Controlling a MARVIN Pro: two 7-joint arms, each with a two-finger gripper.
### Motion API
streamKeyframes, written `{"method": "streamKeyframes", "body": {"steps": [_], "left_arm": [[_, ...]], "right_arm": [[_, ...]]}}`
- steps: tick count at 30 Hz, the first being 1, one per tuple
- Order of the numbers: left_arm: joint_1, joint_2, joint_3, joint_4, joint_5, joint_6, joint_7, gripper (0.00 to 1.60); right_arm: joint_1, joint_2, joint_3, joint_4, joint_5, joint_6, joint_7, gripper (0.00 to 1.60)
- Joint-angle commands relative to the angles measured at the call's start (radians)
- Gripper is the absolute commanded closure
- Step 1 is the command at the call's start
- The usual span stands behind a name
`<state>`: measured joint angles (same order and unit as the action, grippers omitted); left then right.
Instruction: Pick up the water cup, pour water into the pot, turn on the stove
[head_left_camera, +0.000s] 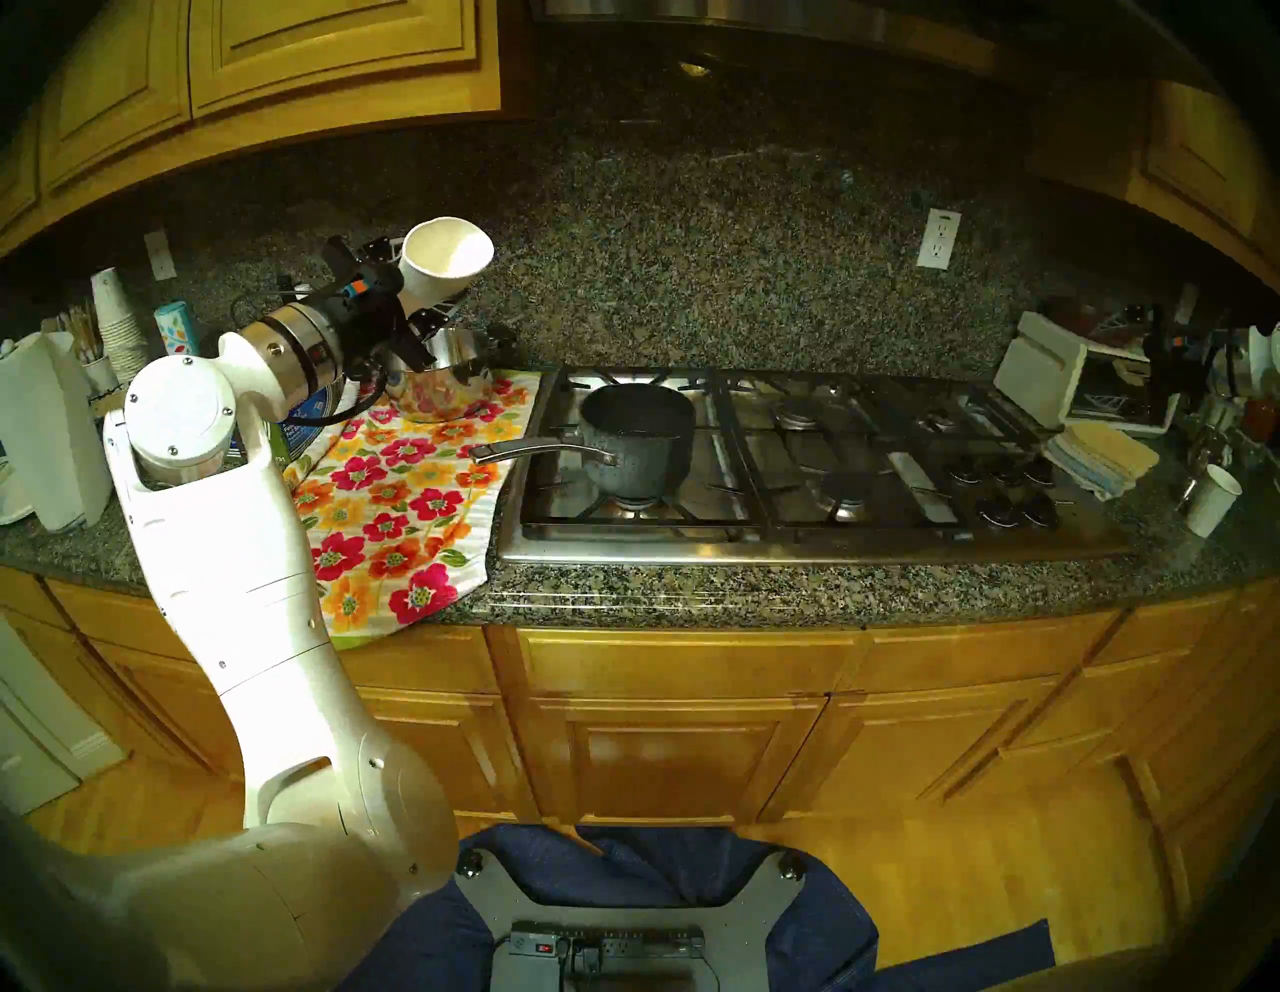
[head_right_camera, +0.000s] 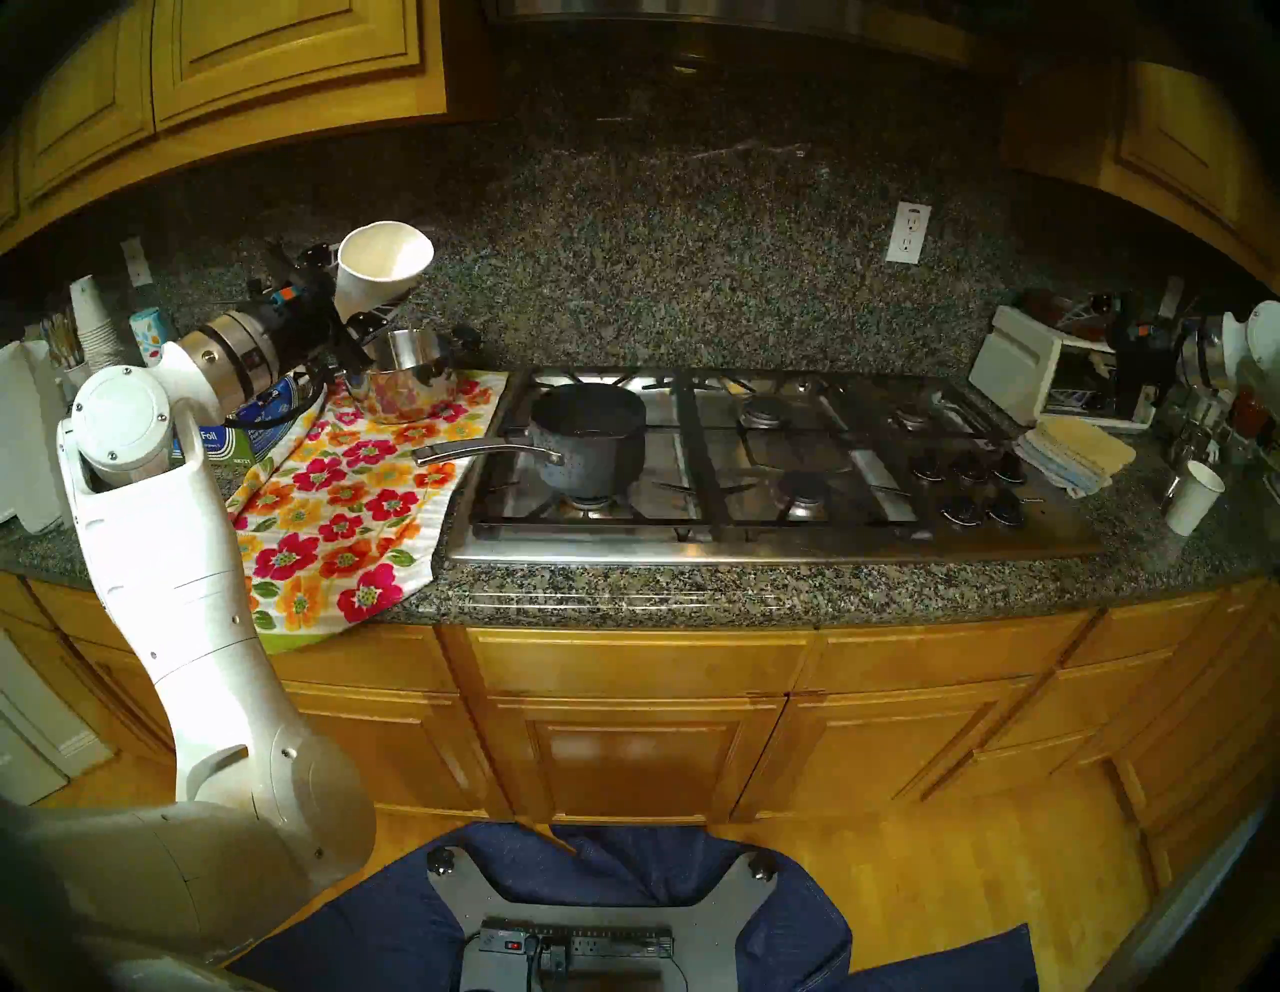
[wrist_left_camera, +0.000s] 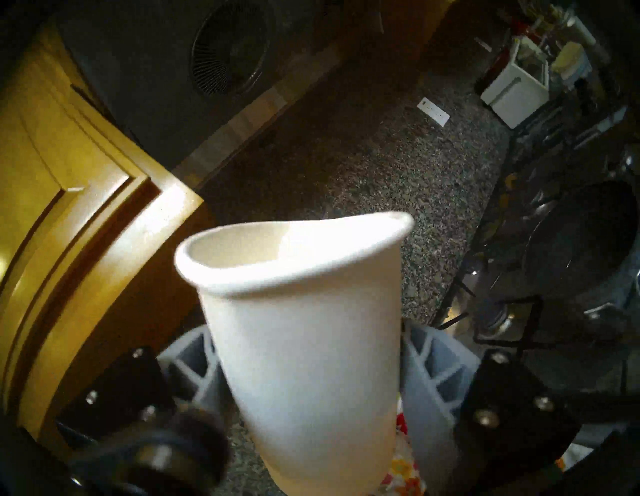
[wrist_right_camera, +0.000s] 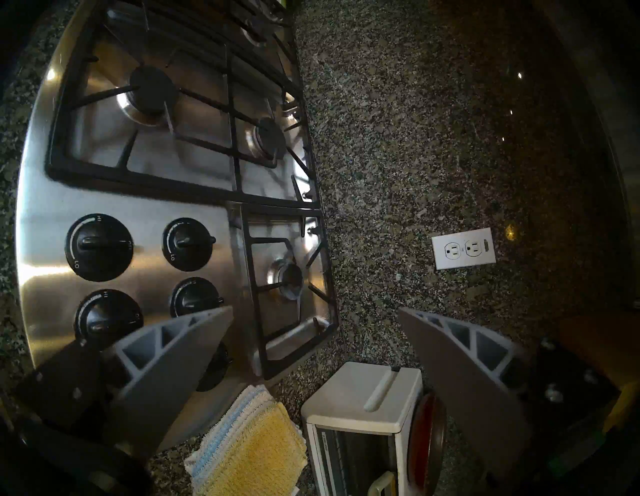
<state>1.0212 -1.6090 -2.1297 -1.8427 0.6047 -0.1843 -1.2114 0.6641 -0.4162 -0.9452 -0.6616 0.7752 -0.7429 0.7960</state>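
At the near edge of the granite bench (head_left_camera: 796, 596) a floral dish towel (head_left_camera: 409, 506) hangs over the front, left of the stainless gas cooktop (head_left_camera: 817, 540). The speckled dark saucepan (head_left_camera: 637, 443) sits on the front-left burner grate, its long metal handle (head_left_camera: 540, 452) pointing left over the towel. The black knobs (wrist_right_camera: 98, 247) are clustered at the cooktop's right end, with folded yellow cloths (wrist_right_camera: 252, 446) and a white toaster oven (wrist_right_camera: 360, 415) just beyond.

The right claw (wrist_right_camera: 315, 332) hangs above that corner, its two grey fingers spread wide with nothing between them.

Farther back on the left, a shiny steel pot (head_left_camera: 443, 381) stands on the towel. Above it the left claw (head_left_camera: 422, 294) is clamped on the white paper cup (head_left_camera: 443, 267), held in the air and tipped toward the saucepan, its rim squeezed out of round. In the left wrist view the fingers (wrist_left_camera: 429, 374) press both sides of the cup.
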Motion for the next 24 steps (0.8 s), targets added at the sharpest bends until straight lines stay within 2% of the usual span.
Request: {"method": "streamKeyframes", "body": {"steps": [1,10,19,24], "left_arm": [[-0.005,-0.012,-0.045,-0.027,-0.068,0.026,-0.02,0.83],[0.025,-0.019,-0.118,0.016,-0.104,-0.008,-0.028,0.82],[0.04,-0.039,-0.21,0.102,-0.155,-0.056,0.0,0.81],[0.016,-0.038,-0.253,0.143,-0.185,0.009,-0.022,0.81]], "right_arm": [[0.027,-0.009,0.018,0.005,0.007,0.001,-0.014,0.0],[0.027,-0.009,0.018,0.004,0.006,0.001,-0.014,0.0],[0.027,-0.009,0.018,0.005,0.007,0.001,-0.014,0.0],[0.027,-0.009,0.018,0.005,0.007,0.001,-0.014,0.0]]}}
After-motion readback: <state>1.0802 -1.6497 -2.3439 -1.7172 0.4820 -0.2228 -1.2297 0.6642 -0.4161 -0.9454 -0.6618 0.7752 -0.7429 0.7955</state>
